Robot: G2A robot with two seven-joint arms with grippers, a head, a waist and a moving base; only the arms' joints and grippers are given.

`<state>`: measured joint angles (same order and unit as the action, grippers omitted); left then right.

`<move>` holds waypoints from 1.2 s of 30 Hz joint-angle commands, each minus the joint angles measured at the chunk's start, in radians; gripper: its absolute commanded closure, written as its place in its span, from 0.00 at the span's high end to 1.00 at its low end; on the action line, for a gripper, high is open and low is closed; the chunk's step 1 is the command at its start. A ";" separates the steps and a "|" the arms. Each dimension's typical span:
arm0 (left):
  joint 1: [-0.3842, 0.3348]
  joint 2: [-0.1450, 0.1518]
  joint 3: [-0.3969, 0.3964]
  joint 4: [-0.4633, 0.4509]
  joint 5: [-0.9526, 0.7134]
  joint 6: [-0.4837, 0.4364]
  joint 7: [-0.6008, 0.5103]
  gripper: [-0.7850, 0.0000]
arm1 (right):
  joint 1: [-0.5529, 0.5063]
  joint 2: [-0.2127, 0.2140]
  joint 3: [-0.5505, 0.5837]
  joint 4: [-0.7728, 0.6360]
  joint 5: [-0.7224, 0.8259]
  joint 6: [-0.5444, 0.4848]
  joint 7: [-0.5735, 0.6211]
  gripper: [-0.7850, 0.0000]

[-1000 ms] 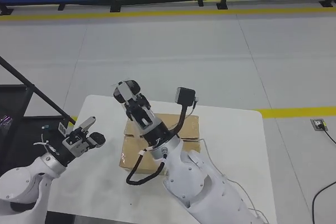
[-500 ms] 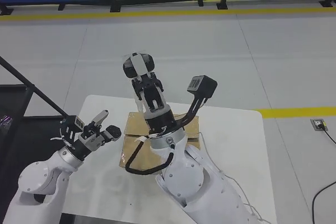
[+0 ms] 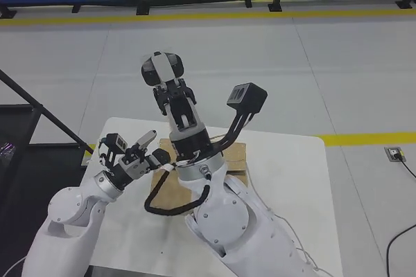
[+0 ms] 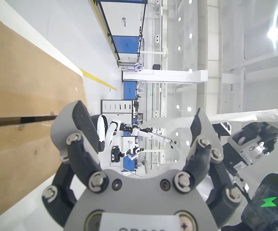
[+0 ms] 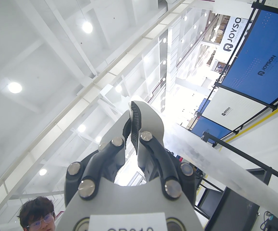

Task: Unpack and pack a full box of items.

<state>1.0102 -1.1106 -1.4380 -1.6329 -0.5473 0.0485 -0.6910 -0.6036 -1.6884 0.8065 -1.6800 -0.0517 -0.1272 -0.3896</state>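
Note:
A brown cardboard box point(image 3: 234, 158) lies on the white table point(image 3: 291, 180), flaps shut with a seam showing along its top point(image 4: 21, 118). My left gripper point(image 3: 154, 148) hovers at the box's left edge, open with nothing between its fingers point(image 4: 140, 123). My right gripper point(image 3: 163, 69) is raised high above the box's far side, pointing up. Its pads are pressed together point(image 5: 131, 121) on a thin translucent plastic film point(image 5: 201, 155), which trails away from the tips. From the left wrist view the film point(image 4: 249, 116) spreads out over the right gripper point(image 4: 261, 138).
The right half of the table top point(image 3: 298, 208) is bare apart from a white cable and part of the box. A black frame and dark stand point(image 3: 14, 138) stand off the table's left side. A black module point(image 3: 246, 97) sticks out from the right arm above the box.
The right gripper has risen a little higher over the box's far side. The left gripper has moved right, from the table's left part to the box's left edge.

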 commanded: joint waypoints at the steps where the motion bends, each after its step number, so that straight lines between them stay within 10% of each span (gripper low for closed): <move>1: -0.008 -0.002 0.011 0.002 -0.005 -0.007 -0.003 1.00 | -0.001 -0.005 0.001 -0.003 -0.005 0.003 0.007 0.00; 10: -0.042 -0.012 0.042 0.015 -0.093 -0.033 -0.022 0.63 | 0.000 -0.031 0.006 -0.014 -0.017 0.027 0.028 0.00; 18: -0.053 -0.013 0.037 0.025 -0.112 -0.048 -0.027 0.49 | 0.004 -0.051 0.018 -0.005 -0.025 0.039 0.044 0.00; 23: -0.032 -0.009 0.028 0.015 -0.029 -0.065 0.013 0.51 | 0.006 -0.064 0.028 -0.004 -0.030 0.036 0.054 0.00; 24: -0.029 -0.008 0.028 0.011 -0.013 -0.066 0.018 0.60 | 0.007 -0.066 0.028 -0.003 -0.032 0.035 0.056 0.00; 25: -0.025 -0.006 0.025 0.007 0.024 -0.061 0.026 1.00 | 0.010 -0.068 0.026 -0.002 -0.038 0.035 0.067 0.00; 36: -0.023 -0.004 0.023 0.002 0.054 -0.048 0.027 1.00 | 0.017 -0.069 0.021 0.002 -0.056 0.036 0.104 0.00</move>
<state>0.9868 -1.1142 -1.4146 -1.6308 -0.4934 0.0002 -0.6640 -0.5869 -1.7573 0.8280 -1.6779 -0.1080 -0.0915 -0.2860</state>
